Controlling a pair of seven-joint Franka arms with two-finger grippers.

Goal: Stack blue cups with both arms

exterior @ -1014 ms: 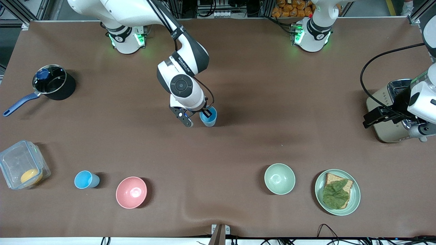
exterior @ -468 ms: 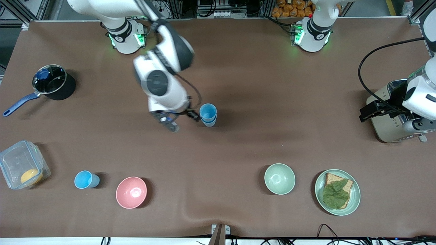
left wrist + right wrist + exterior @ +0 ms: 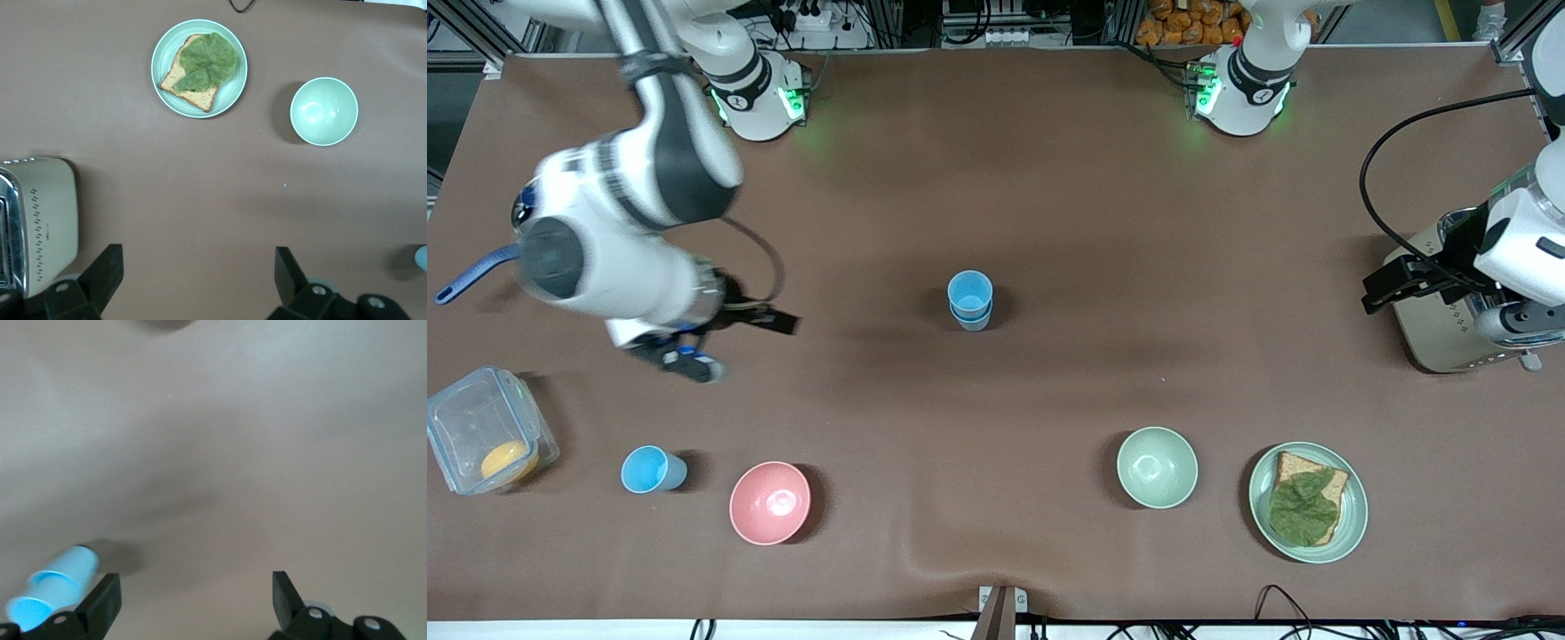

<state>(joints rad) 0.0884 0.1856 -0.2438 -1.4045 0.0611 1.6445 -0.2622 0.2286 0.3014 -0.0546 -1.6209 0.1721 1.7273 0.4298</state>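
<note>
Two blue cups stand nested in one stack at the table's middle; an edge of the stack shows in the left wrist view. A third blue cup stands alone beside the pink bowl; the stack also shows in the right wrist view. My right gripper is open and empty, up over bare table between the stack and the pot. My left gripper is open and empty, over the table next to the toaster, where that arm waits.
A pot's blue handle shows beside the right arm. A clear container holds something orange. A pale green bowl and a plate with toast and lettuce sit near the front camera.
My right gripper let go of the cup on the stack and swung away toward the right arm's end of the table. The left arm barely shifted.
</note>
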